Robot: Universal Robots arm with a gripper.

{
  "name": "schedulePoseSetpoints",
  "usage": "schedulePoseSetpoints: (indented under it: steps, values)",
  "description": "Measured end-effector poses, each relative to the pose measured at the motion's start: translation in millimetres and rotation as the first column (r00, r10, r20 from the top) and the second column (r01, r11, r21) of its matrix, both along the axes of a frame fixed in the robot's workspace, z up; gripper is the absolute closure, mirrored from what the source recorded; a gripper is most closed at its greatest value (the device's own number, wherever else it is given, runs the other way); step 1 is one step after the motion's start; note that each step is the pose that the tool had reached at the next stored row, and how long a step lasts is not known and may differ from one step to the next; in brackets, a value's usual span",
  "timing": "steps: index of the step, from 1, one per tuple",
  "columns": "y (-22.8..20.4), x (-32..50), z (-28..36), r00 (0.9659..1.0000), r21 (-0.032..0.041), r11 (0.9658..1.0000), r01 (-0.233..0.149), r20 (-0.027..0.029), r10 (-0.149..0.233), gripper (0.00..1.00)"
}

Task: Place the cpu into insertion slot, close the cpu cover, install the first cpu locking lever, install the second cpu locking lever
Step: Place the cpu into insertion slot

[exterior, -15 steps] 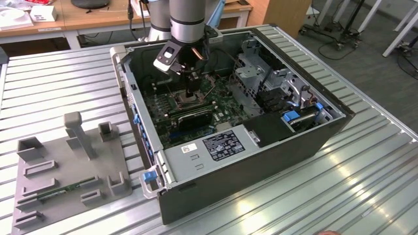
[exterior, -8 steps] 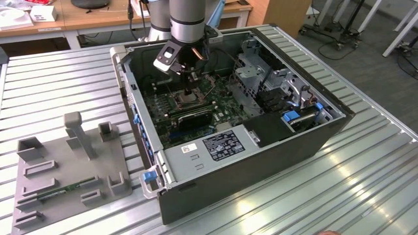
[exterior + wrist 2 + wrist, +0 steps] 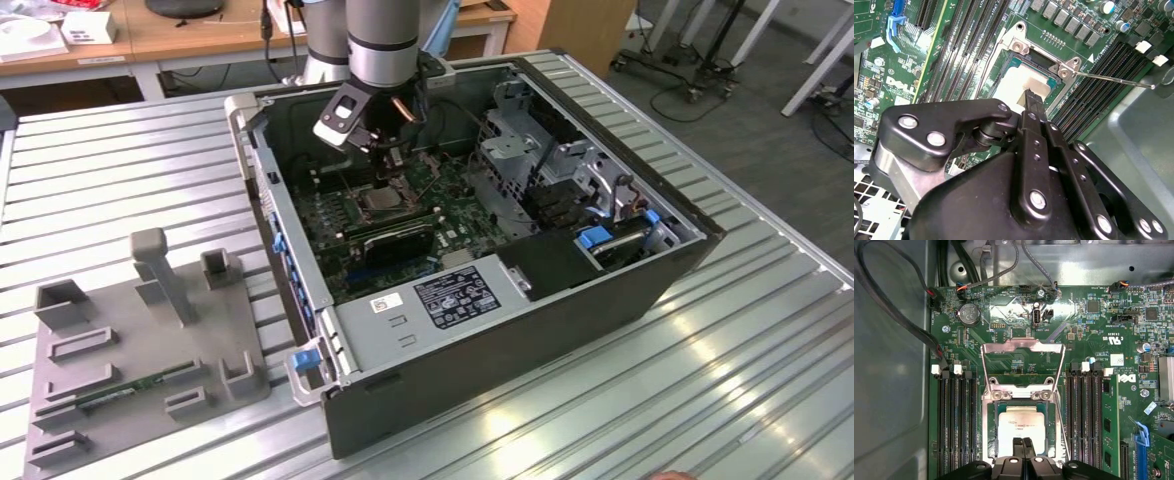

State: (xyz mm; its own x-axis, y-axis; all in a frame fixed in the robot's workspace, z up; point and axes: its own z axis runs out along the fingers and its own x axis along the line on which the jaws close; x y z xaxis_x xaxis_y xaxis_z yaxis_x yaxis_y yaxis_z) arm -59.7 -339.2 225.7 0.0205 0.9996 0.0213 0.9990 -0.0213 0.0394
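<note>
Two-fingered claw (image 3: 1022,444) pinched closed over the cpu (image 3: 1021,421).

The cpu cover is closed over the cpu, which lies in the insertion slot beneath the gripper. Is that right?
Not quite. The cpu cover is open, swung back from the insertion slot, as the first wrist view shows. The cpu does lie in the slot beneath the gripper.
</note>
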Motion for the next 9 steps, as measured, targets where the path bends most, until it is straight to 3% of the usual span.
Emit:
schedulePoseSetpoints:
  steps: [9]
  values:
    - [0.0, 0.1, 0.1, 1.0000, 0.0000, 1.0000, 0.000, -0.0001, 0.000, 0.89]
